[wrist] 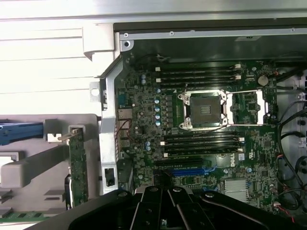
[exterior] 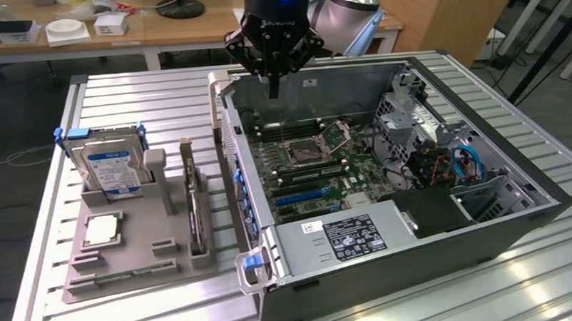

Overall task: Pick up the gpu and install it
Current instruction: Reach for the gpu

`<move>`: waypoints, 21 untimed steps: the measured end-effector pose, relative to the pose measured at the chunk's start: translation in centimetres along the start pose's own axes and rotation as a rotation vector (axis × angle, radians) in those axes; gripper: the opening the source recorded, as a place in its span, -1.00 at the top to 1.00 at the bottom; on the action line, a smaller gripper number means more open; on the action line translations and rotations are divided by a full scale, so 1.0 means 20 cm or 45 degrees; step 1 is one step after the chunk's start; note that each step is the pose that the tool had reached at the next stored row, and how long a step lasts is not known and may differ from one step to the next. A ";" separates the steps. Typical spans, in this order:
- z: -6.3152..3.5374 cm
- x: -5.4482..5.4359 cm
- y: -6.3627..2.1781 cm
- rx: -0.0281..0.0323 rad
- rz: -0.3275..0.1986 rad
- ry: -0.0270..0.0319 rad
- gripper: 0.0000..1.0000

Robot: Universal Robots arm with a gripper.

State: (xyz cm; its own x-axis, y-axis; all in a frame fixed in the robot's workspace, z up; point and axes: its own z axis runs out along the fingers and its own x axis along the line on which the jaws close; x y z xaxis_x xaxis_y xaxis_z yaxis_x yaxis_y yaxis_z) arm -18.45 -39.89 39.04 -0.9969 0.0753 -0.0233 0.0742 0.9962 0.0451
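The gpu point(exterior: 193, 206) sits untouched; the gripper point(exterior: 273, 89) is clenched on nothing.
At the frame's lower left the gpu stands edge-on in its grey holder point(exterior: 127, 262) on the worktop point(exterior: 132, 94), hard drive point(exterior: 110, 166) behind it; pickup and install remain. Farther back, top centre, the gripper hangs over the open computer case's point(exterior: 478, 218) motherboard point(exterior: 305, 160); the case wall point(exterior: 226, 134) stands between.

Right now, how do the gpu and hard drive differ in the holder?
Look: the gpu is a thin dark card; the hard drive is a silver block with a blue-white label.
Pose: the gpu shows its edge in the exterior view; the hard drive shows its labelled face.
Place: the gpu stands beside the computer case; the hard drive stands at the holder's far end.
Shared: both stand upright in the holder, neither in the tool.
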 end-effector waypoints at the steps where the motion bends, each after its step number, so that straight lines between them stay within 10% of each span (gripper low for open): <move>1: 0.000 0.00 0.000 0.0000 0.000 0.0000 0.79; 21: 0.004 0.07 -0.006 0.0001 0.000 0.0001 0.79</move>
State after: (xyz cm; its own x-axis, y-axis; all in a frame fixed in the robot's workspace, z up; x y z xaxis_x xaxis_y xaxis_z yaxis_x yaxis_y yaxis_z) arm -19.93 -39.88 38.93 -0.9969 0.0753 -0.0232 0.0742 0.9962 0.0450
